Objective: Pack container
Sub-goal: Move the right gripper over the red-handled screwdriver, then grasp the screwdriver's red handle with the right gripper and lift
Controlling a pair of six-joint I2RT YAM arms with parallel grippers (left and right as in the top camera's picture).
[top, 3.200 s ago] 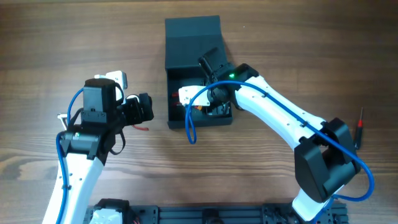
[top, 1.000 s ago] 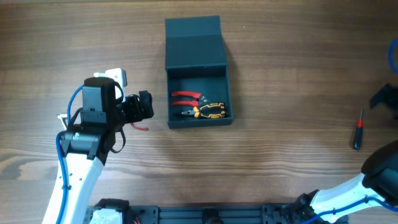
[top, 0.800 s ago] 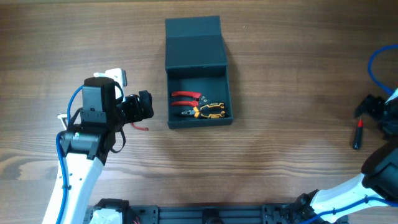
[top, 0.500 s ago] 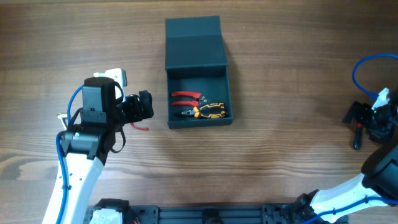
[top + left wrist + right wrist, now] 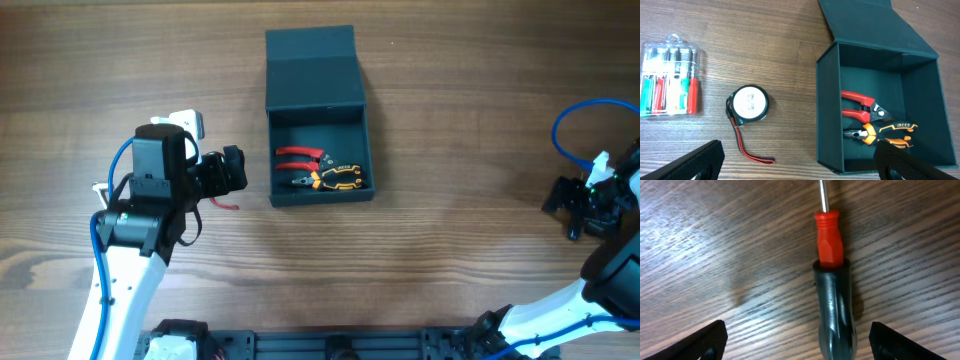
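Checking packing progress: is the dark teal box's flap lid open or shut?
Open: flap lid lies folded back behind the dark teal rectangular box, exposing red-handled pliers inside.

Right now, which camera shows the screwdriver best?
The right wrist view: the screwdriver is close up, red collar and dark handle sharp. Overhead, the right claw hides nearly all of it. The left wrist view misses it entirely.
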